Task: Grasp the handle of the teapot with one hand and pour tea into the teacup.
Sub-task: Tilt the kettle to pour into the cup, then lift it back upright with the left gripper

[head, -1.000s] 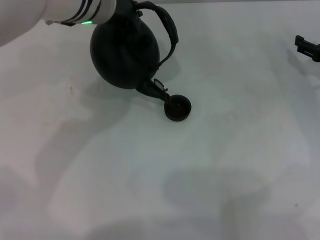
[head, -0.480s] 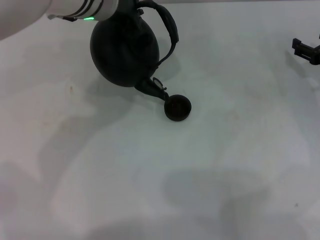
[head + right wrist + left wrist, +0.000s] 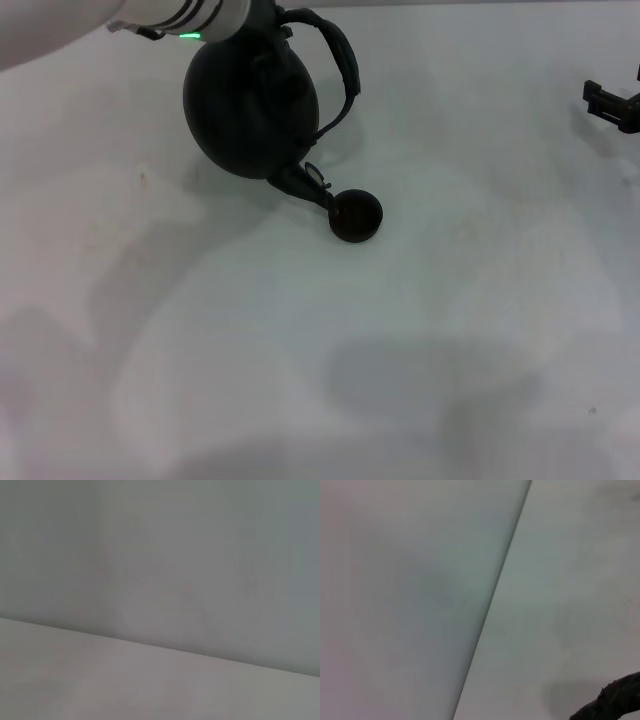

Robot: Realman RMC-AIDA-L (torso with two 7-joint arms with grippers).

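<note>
Up a little left of the middle of the bench, the left pincer holds the teapot by its handle, tipped well over. Below and to the right of that pincer the spout reaches the rim of the teacup. Far off to its right, the right pincer hangs parked; its spread cannot be told.

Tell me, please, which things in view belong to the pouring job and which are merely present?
Part of the job:
- teapot, tilted, spout over the cup
- handle
- teacup
- left hand, at the teapot's top

Merely present:
- right hand, off at the table's right edge
- table
</note>
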